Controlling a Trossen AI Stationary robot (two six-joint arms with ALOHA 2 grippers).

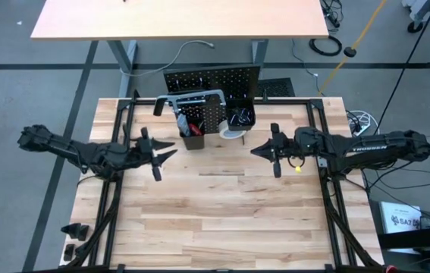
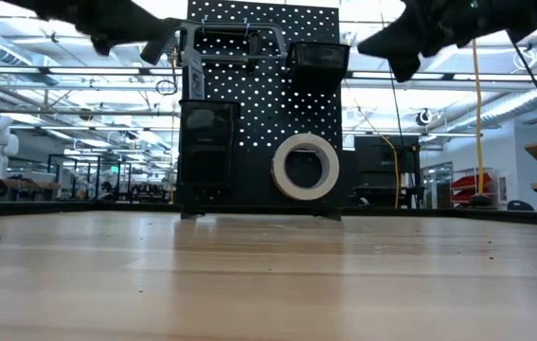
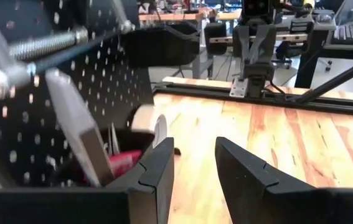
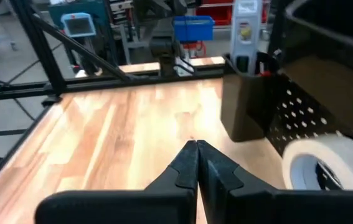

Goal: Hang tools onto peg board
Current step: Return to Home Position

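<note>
Hovering over the pale wooden worktop [image 1: 215, 212], the left gripper [image 3: 195, 149] has its jaws spread and the right gripper [image 4: 196, 146] has them pressed together. Close between the 2 pairs of jaws stands the upright black perforated metal peg board [image 2: 259, 95] with its white tape roll [image 2: 306, 167]. An inward swing could knock it askew.

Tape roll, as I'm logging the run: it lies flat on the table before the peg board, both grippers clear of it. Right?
No. The tape roll hangs upright on the peg board, not flat on the table; the low view shows it. The left gripper and right gripper are indeed clear of it.
</note>
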